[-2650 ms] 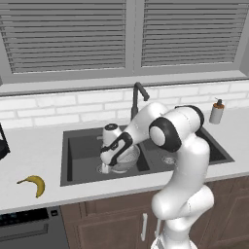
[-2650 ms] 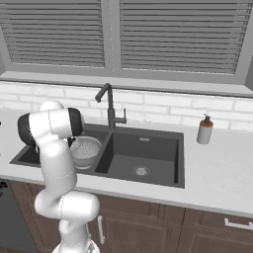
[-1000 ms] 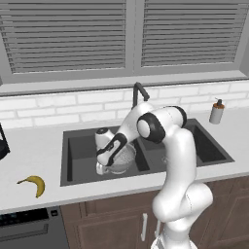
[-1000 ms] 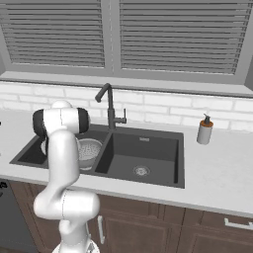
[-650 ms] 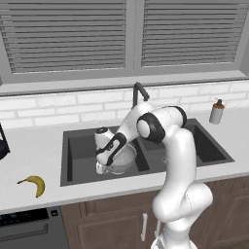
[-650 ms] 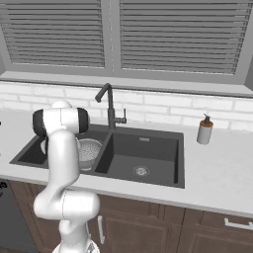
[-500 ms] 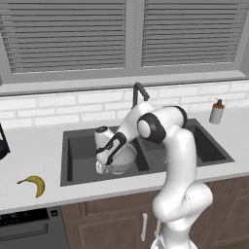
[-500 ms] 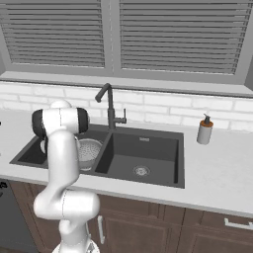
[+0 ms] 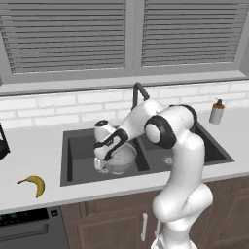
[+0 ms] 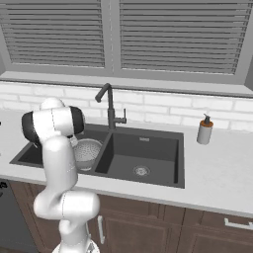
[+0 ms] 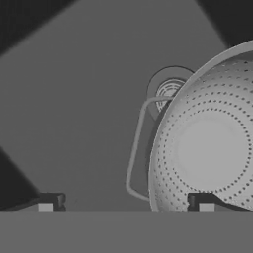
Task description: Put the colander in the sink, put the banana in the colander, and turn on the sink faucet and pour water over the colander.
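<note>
1. Since a second ago the claw (image 11: 126, 205) has let go: its jaws now stand wide apart, and the arm has barely shifted over the left basin.
2. Between the two fingertips (image 11: 45, 205) lies the colander's thin wire handle (image 11: 134, 148), a loop arching out from the bowl; nothing is gripped.
3. Under the claw and to its right in the hand view sits the colander (image 11: 207, 153), a round perforated metal bowl resting upright on the floor of the sink (image 9: 78, 146), in the left basin against the divider.
4. Just beyond the handle loop, partly covered by the bowl's rim, is the round silver drain (image 11: 168, 89).
5. In the left base view the claw (image 9: 99, 163) hangs low at the colander's (image 9: 124, 158) left edge.
6. Well off to the claw's left, on the pale counter (image 9: 34, 155) outside the sink, lies the banana (image 9: 33, 184).
7. Behind the arm, at the back rim, rises the sink faucet (image 10: 109, 106), its spout pointing straight forward over the divider.
8. Far right of the claw, past the other basin, stands a soap dispenser bottle (image 10: 204, 130).
</note>
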